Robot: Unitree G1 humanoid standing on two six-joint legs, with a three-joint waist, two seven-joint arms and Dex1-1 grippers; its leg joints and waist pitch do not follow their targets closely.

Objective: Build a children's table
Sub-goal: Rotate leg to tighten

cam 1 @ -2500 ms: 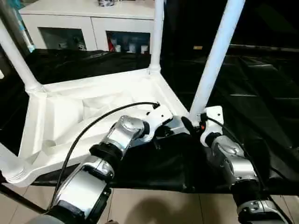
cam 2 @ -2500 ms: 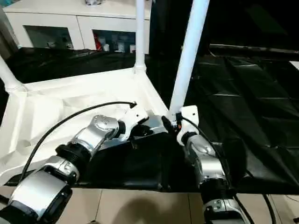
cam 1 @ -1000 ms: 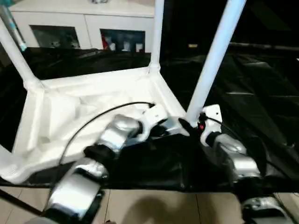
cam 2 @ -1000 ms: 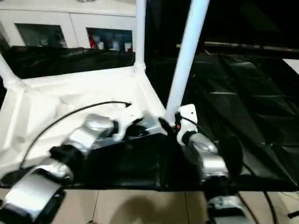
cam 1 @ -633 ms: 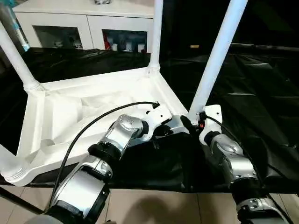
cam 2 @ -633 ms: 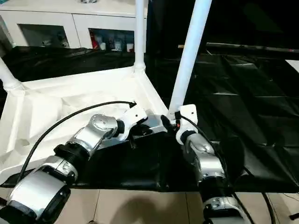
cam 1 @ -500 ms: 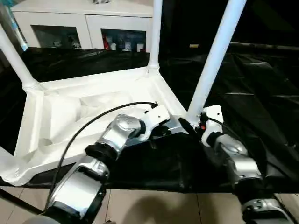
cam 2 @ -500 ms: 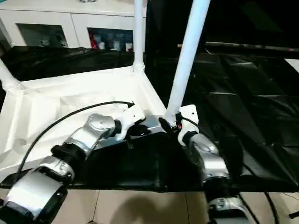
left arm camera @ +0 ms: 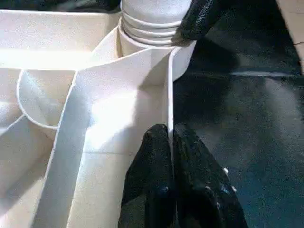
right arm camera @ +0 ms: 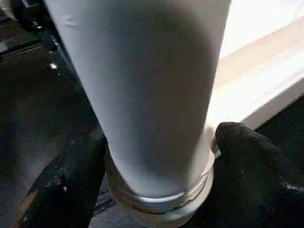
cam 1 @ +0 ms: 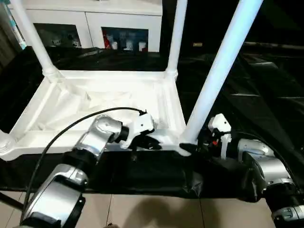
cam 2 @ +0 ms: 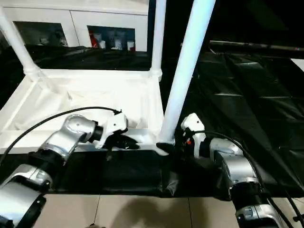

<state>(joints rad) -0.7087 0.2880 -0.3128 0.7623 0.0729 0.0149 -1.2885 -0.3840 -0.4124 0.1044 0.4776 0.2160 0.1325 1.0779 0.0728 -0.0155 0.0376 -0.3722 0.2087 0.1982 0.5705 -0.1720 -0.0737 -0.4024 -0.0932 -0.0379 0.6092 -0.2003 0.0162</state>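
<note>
The children's table (cam 1: 109,97) lies upside down on the black cloth, ribbed underside up. Three of its white legs stand in corner sockets: near right (cam 1: 218,76), far right (cam 1: 176,33) and far left (cam 1: 33,38). My left gripper (left arm camera: 170,137) is shut on the thin rim wall of the top, a short way from the near-right socket (left arm camera: 152,23). My right gripper (right arm camera: 159,142) stands open around the base of the near-right leg (right arm camera: 142,71), one black finger (right arm camera: 251,161) on each side, close against the collar.
The black-cloth work table (cam 1: 266,95) stretches to the right and behind. Its front edge runs just below my grippers, with floor tiles (cam 1: 142,209) beyond. A white cabinet with glass doors (cam 1: 95,23) stands at the back. A black cable (cam 1: 71,130) loops over my left forearm.
The children's table has turned, so its near edge now runs along the work table's front. My right gripper's fingers have spread wider around the leg; the left keeps its hold on the rim.
</note>
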